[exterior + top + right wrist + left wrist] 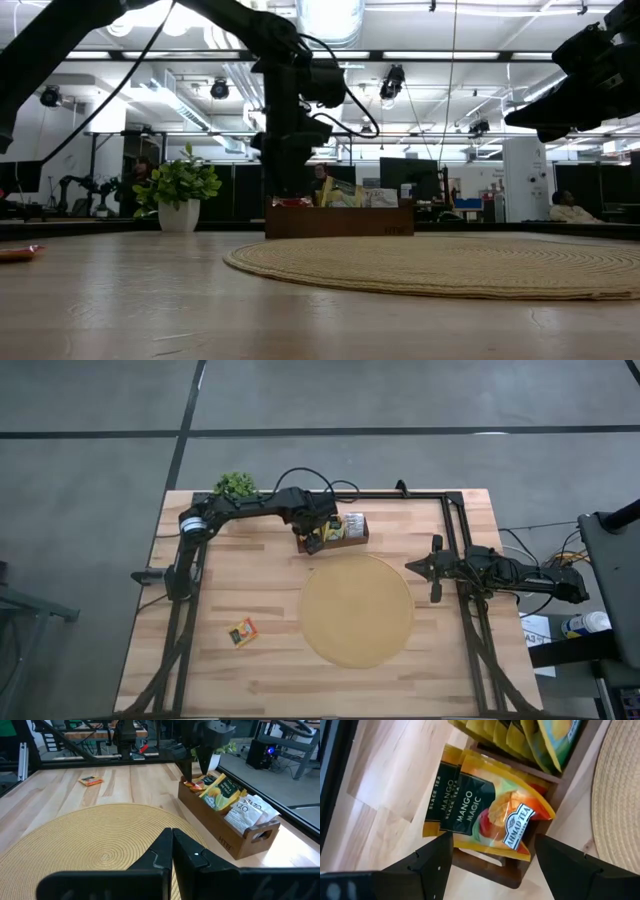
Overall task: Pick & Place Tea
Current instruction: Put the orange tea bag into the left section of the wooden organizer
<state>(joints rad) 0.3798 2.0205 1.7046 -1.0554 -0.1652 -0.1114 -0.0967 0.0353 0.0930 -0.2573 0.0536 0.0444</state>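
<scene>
Where glossy square sachets (485,815) fill wooden tray (235,837), woven round mat (357,610) beside.

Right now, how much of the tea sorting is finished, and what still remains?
Mostly done: the wooden tray already holds many tea sachets in its slots. In hand: the left pincer, open, sits over the Mango Magic sachets at one end slot. Left: one orange sachet still lies on the table. The right pincer waits shut beside the round mat.

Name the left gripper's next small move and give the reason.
Probably lift straight up and clear. The left gripper stands open over the wooden tray, and the Mango Magic sachets already sit in its end slot, free of the fingers.
</scene>
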